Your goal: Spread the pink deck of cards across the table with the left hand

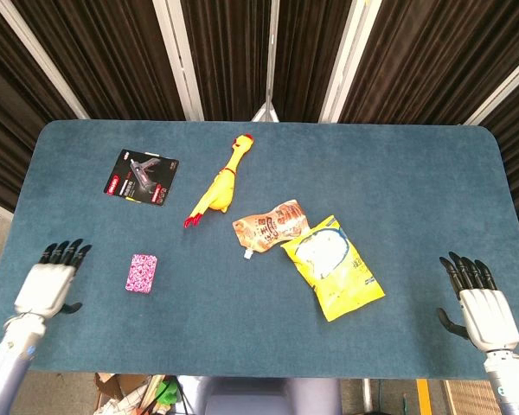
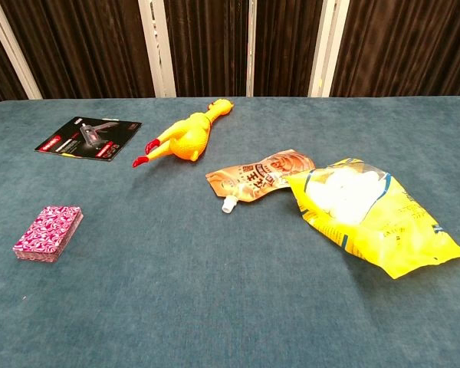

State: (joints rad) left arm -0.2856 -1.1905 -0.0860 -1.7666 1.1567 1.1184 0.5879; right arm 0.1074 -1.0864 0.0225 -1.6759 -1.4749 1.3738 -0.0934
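Observation:
The pink deck of cards (image 1: 141, 273) lies stacked and flat on the blue table, near the front left; the chest view shows the deck (image 2: 48, 232) at its left side. My left hand (image 1: 50, 283) hovers over the table's front left corner, to the left of the deck and apart from it, fingers spread and empty. My right hand (image 1: 476, 303) hovers over the front right corner, fingers apart, holding nothing. Neither hand shows in the chest view.
A black product card (image 1: 141, 176) lies at the back left. A yellow rubber chicken (image 1: 218, 183) lies mid-table, with an orange pouch (image 1: 269, 225) and a yellow snack bag (image 1: 333, 266) to its right. The table's front edge (image 1: 259, 373) runs close to both hands.

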